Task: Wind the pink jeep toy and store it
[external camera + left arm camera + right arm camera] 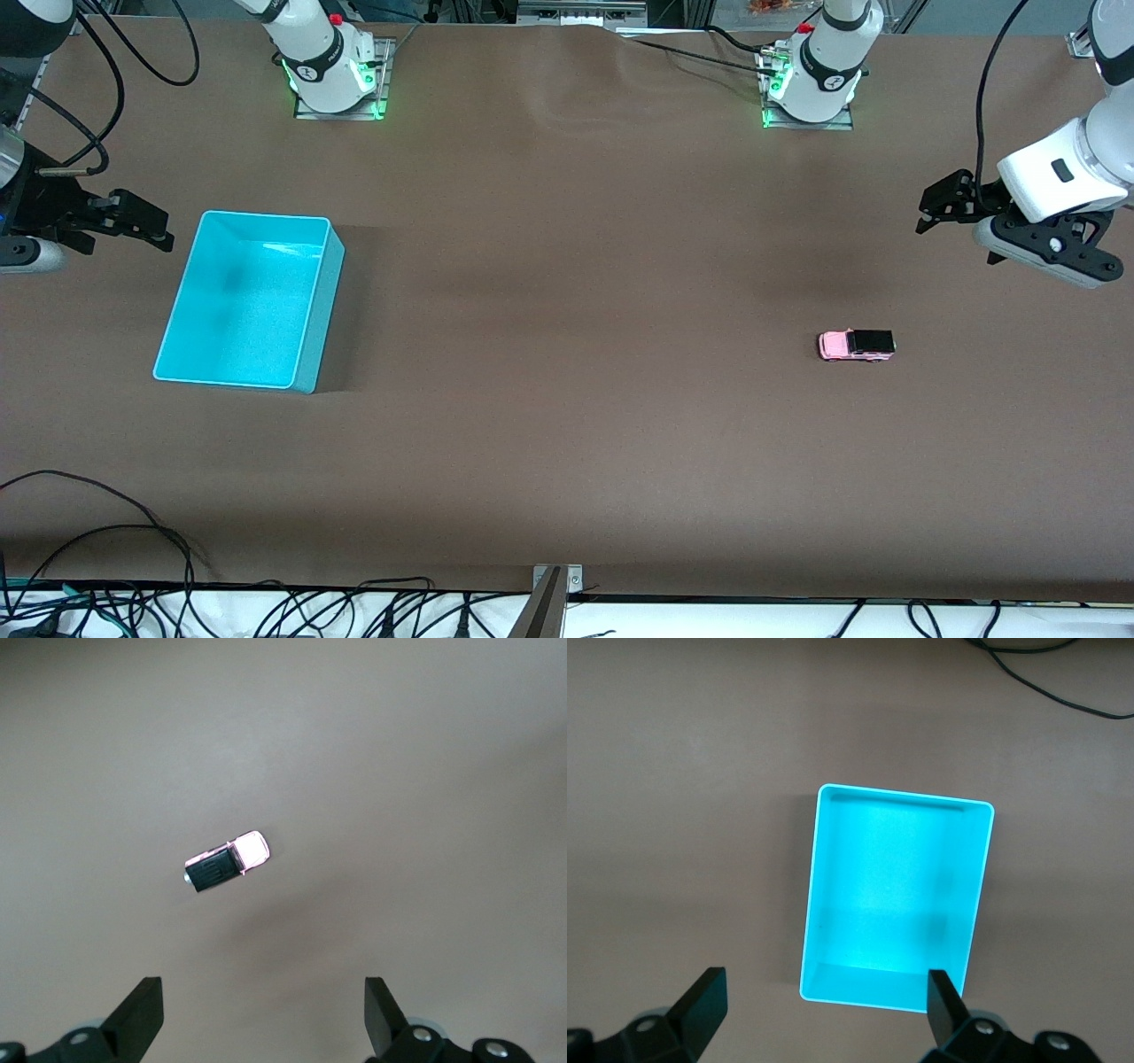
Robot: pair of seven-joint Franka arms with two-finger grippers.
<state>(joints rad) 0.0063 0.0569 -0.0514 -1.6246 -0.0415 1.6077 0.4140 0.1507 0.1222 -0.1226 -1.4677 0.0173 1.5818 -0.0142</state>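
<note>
The tiny light pink jeep toy with a black rear roof (856, 345) sits on the brown counter (567, 425) toward the left arm's end, well apart from the empty cyan plastic bin (251, 299) at the right arm's end. The left gripper (930, 206) hangs above the counter near the jeep, fingers (139, 1014) apart and empty. The right gripper (133, 221) hangs beside the bin, fingers (702, 999) apart too.

Bare worktop (567, 425) is lying all around the pink jeep toy (856, 345), so my left fingers (142, 1014), standing wide apart in the air toward that end, are facing nothing in their way down to it. The cyan bin (306, 332) is sitting well apart at the other end, its walls the only obstacle, with my right fingers (704, 1003) spread beside it.
</note>
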